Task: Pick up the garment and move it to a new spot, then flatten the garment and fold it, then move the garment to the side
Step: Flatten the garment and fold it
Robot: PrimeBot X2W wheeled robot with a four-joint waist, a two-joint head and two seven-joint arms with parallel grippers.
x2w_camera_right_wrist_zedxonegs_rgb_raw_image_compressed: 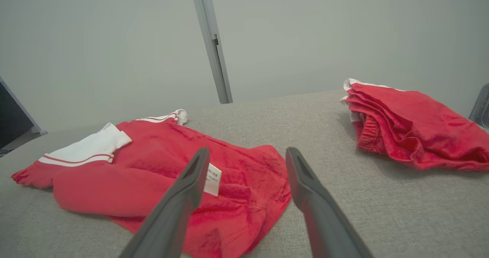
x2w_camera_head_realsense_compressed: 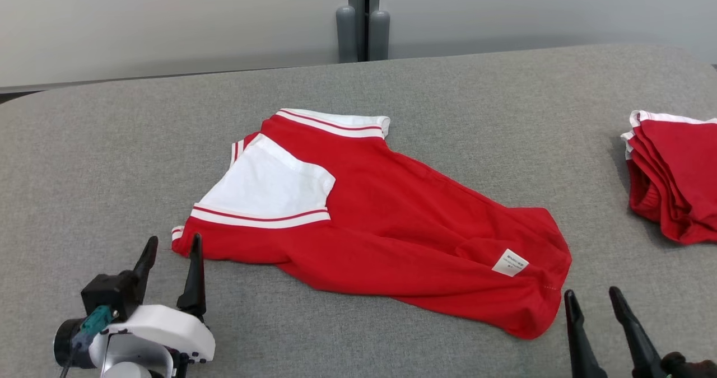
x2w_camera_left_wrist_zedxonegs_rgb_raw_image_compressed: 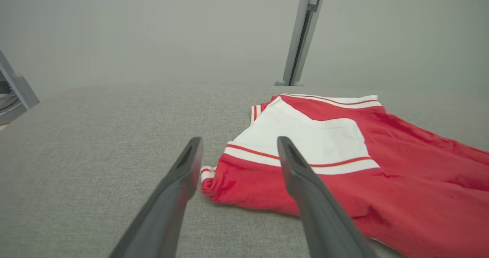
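Presently, item one: left gripper (x2w_camera_head_realsense_compressed: 173, 239), jaws wide apart and holding nothing, its tips just short of the garment's near left corner. Item two: right gripper (x2w_camera_head_realsense_compressed: 592, 292), likewise spread and empty, just off the garment's near right end, below the white care label (x2w_camera_head_realsense_compressed: 510, 262). Item three: garment (x2w_camera_head_realsense_compressed: 392, 221), red shorts with white striped trim and a white panel (x2w_camera_head_realsense_compressed: 269, 185), lying loose and rumpled on the grey table (x2w_camera_head_realsense_compressed: 112, 143), its right end bunched, touched by neither gripper. Step in hand, as judged: the first pick-up. To do it well, each gripper should go forward and down onto its own end of the garment, the left on the striped corner and the right on the bunched cloth beside the label, biting through all layers rather than skimming the top one. Both should close before either lifts, then rise together so the garment hangs between them and does not drag. Item four: pile of folded red garments (x2w_camera_head_realsense_compressed: 678, 182), well to the right of the garment and apart from it; the new spot is best chosen away from that pile. Containers: none to enter; the pile sits loose on the table, in nothing.
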